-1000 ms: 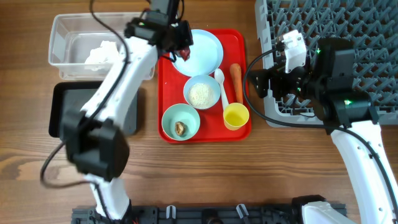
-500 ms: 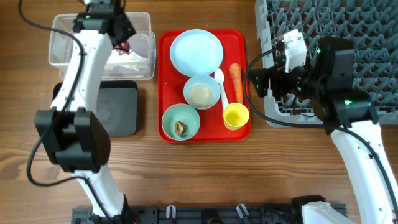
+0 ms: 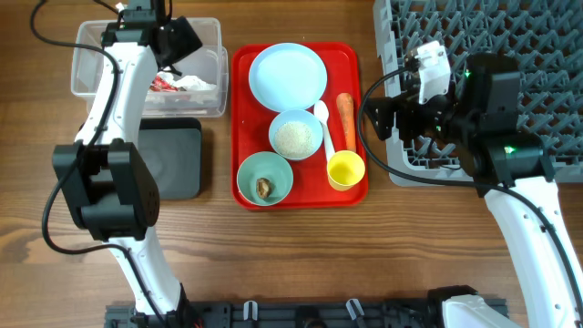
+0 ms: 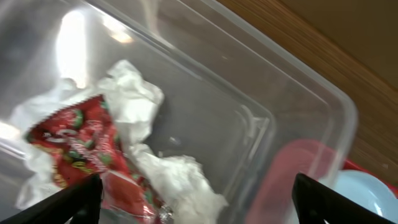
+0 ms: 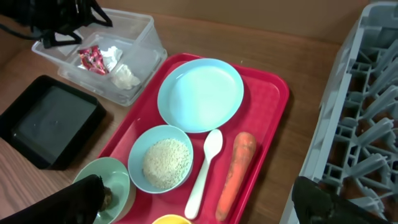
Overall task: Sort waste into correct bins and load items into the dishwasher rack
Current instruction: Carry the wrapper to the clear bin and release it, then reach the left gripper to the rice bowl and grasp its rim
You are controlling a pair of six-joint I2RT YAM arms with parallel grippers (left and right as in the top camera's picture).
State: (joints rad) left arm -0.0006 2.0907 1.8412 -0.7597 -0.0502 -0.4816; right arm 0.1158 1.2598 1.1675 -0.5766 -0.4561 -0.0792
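Note:
The crumpled white napkin [image 4: 140, 102] with its red wrapper [image 4: 74, 146] lies loose inside the clear tub [image 3: 91, 55]. My left gripper [image 3: 168, 44] hangs just above it, open and holding nothing. On the red tray [image 3: 244, 100] sit the light blue plate [image 3: 287, 76], a bowl of rice [image 3: 295, 135], a bowl with a brown lump [image 3: 265, 179], the yellow cup [image 3: 346, 169], the white spoon [image 3: 324, 128] and the carrot [image 3: 347, 118]. My right gripper [image 3: 381, 116] is open between the tray and the grey rack [image 3: 510, 55].
The shallow black tray [image 3: 173, 162] sits just in front of the clear tub, left of the red tray. The rack's near edge [image 5: 348, 130] stands close to the right of the carrot [image 5: 236, 171]. Bare wooden table lies in front of the trays.
My left gripper carried the red wrapper from the plate to the clear tub, then opened and dropped them in. The right arm has not moved.

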